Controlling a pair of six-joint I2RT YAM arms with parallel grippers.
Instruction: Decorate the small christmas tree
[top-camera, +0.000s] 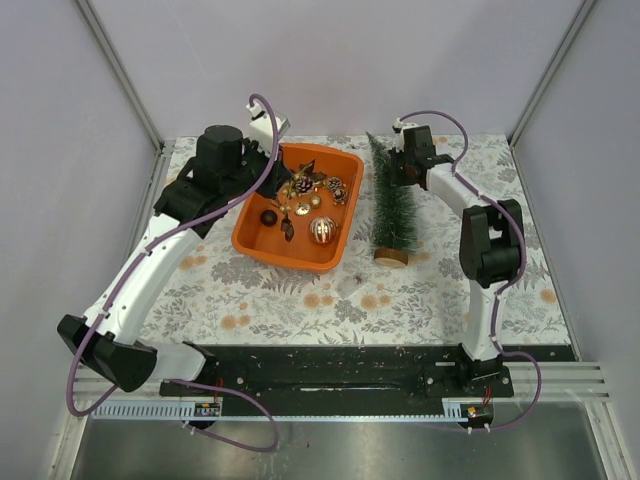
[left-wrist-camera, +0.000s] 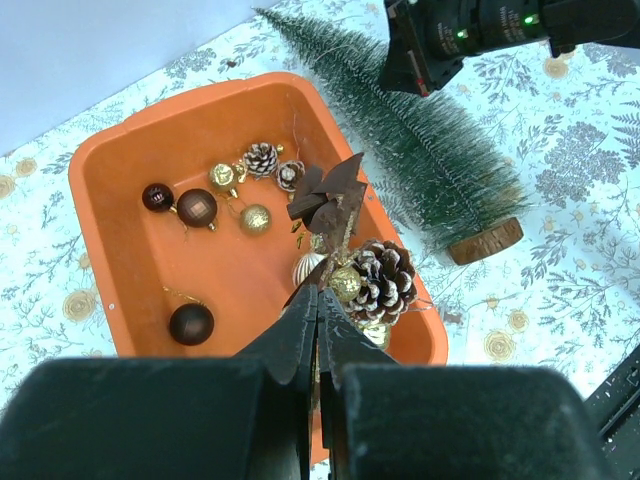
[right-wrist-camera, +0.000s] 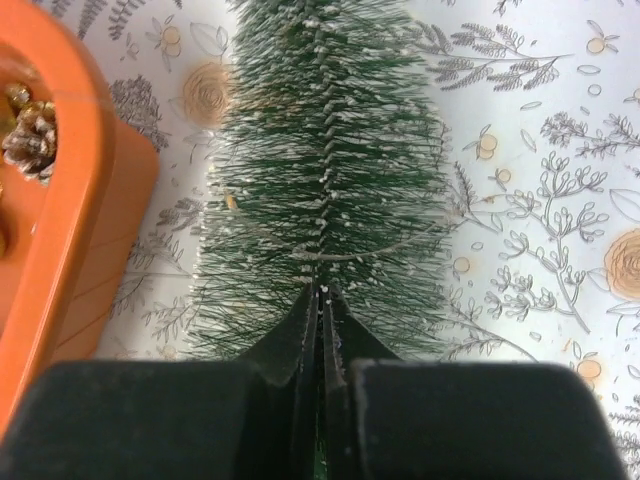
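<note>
1. Clenched, both pairs of jaws: the left gripper pinches the stem of a pine-cone sprig over the orange tub. The right gripper appears closed on the wire spine of the small christmas tree, up toward its tip.
2. That tree lies on its side, right of centre. Its tip points toward the far edge of the counter and its round wooden base toward the near edge, just beside the tub's right wall.
3. Handling, as I judge it: very light, with soft, springy bristles, so a grip on the bristles alone would slip or crush them. The twisted wire spine is the stiff part, and the base is the other firm hold. As a cone on a small foot, it would likely tip easily once stood up, so one gripper should steady it while the other hangs things.
4. Loose baubles sit in the tub; they are small, round and probably slick.
5. Surface: a flat printed cloth with leaves and flowers covers the counter and looks matte. Pale plain walls close in the far, left and right sides, leaving the arms little room beyond the counter edges.
</note>
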